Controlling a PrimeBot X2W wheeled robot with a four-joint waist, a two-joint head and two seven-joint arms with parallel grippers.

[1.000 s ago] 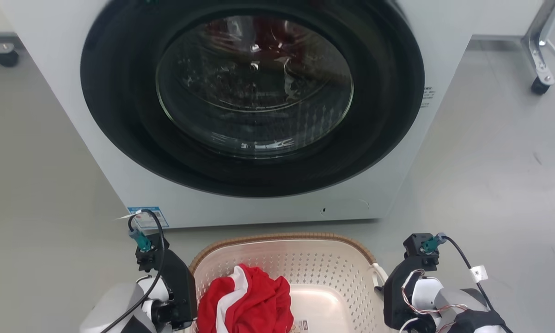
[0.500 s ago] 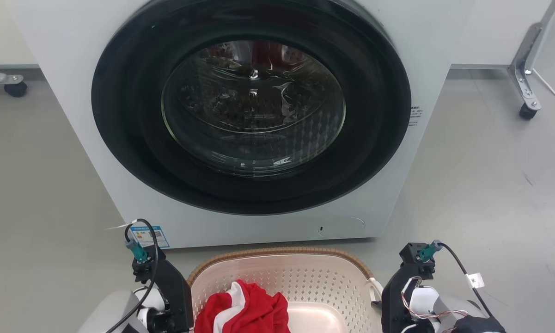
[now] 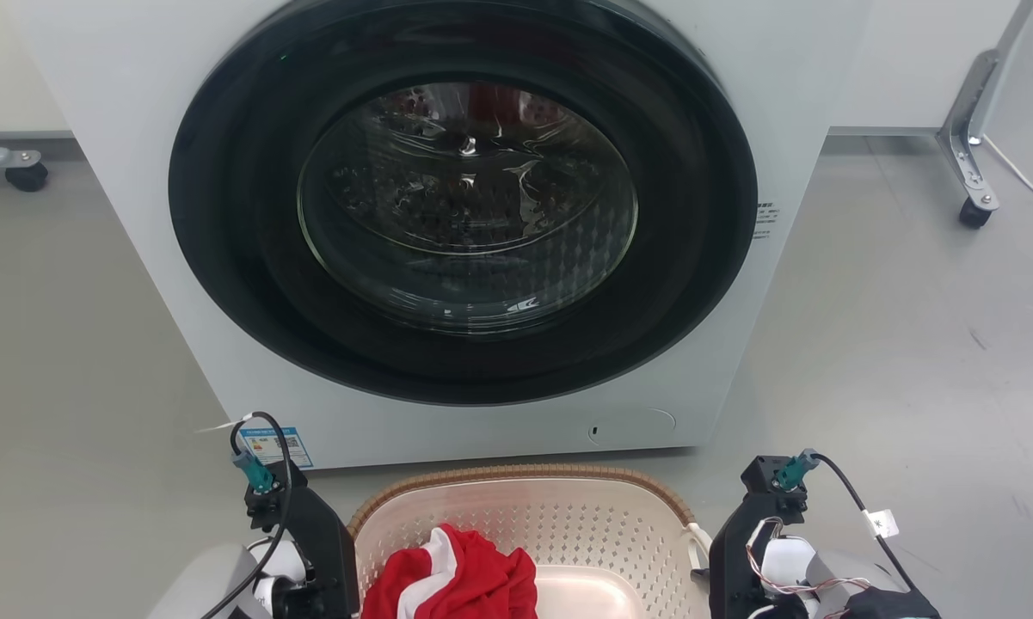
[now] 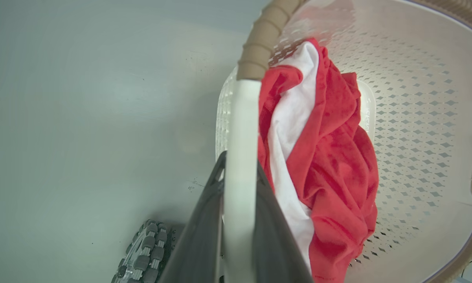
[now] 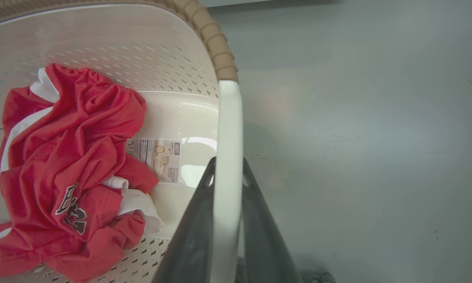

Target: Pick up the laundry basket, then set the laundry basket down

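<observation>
The laundry basket (image 3: 516, 475), cream with perforated sides and a brown woven-look rim, sits at the bottom middle of the head view, just before the washing machine. A red and white garment (image 3: 456, 585) lies crumpled inside it. My left gripper (image 4: 239, 162) is shut on the basket's white left handle (image 4: 239, 118). My right gripper (image 5: 228, 161) is shut on the white right handle (image 5: 228, 118). A small label (image 5: 157, 159) shows on the smooth base beside the garment (image 5: 70, 157). Whether the basket rests on the floor I cannot tell.
A white front-loading washing machine (image 3: 464, 232) with a dark round door stands close ahead of the basket. Metal legs on casters stand at the far right (image 3: 972, 211) and far left (image 3: 26, 176). Grey floor lies open on both sides.
The whole head picture has shifted, so the camera moved; the washer and basket sit lower in frame. Both grippers keep their hold on the handles, and the garment lies the same.
</observation>
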